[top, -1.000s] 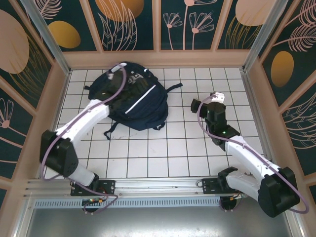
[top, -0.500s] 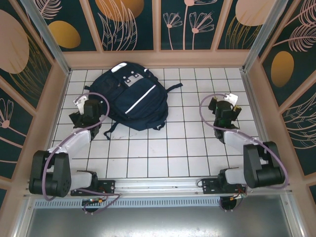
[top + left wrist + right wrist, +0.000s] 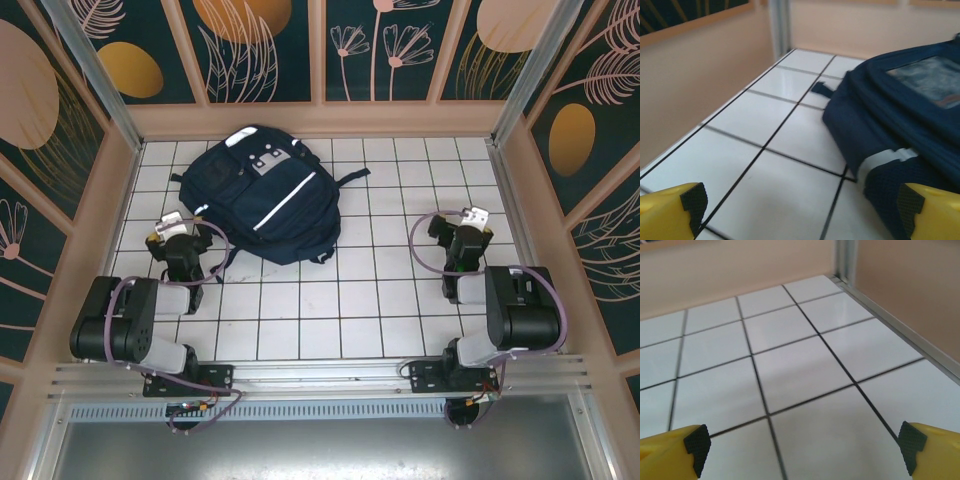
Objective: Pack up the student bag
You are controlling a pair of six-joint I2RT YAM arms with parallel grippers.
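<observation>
Teal panels [image 3: 265, 50] painted with peach leaves and orange discs wall the enclosure on three sides, set in pale peach framing. White tiles with dark grout lines make up the surface [image 3: 350, 300], which runs right to the foot of those walls. On its far left part lies the student bag [image 3: 270, 195], dark navy and lying flat, with a white diagonal stripe across its front and grey patches near its top. Its straps [image 3: 350, 177] trail onto the tiles at the sides. A metal rail [image 3: 320, 375] runs along the near edge and carries both arm bases. The left arm [image 3: 130, 320] and the right arm [image 3: 520, 310] sit folded low close to it. The left end effector [image 3: 801, 202] gapes wide with nothing in it, low over the tiles near the bag's near left edge. The right end effector [image 3: 804, 444] is likewise spread wide and holds nothing, over bare tiles near the right wall, well apart from the bag.
</observation>
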